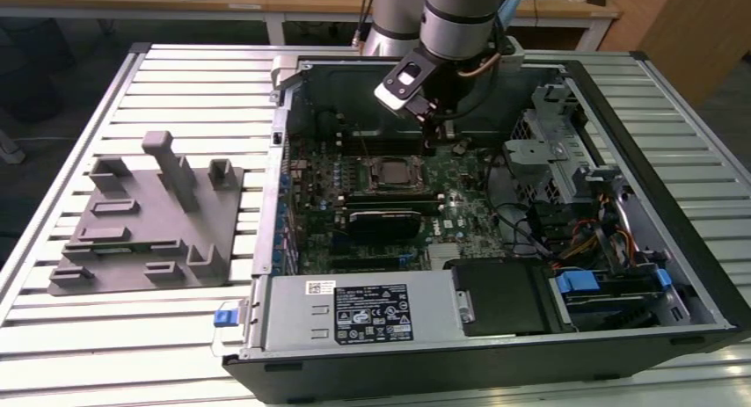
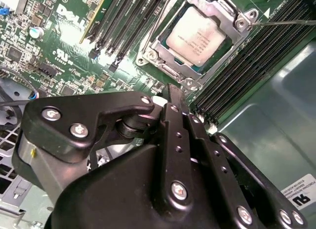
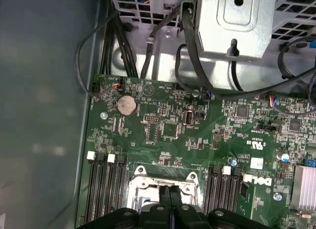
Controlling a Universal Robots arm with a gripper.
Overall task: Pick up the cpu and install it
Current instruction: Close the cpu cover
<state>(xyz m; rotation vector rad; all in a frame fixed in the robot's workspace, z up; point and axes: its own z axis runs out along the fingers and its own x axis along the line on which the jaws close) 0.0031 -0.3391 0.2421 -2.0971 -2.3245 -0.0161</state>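
One square silvery metal cpu [image 2: 196, 35] seated flat in socket frame [image 2: 241, 22].

Arm [image 1: 452, 20] is a chunky silver-grey tube with a dark band; the claw [image 2: 170, 98] is matte black linkages dotted with shiny screws.

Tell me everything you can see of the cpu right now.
The cpu is a small flat square chip with a silvery-beige metal top carrying faint print. It lies flat in the motherboard's socket, framed by the metal bracket along its edges. The gripper hangs above and beside it, not touching. In the exterior view it sits mid-board.
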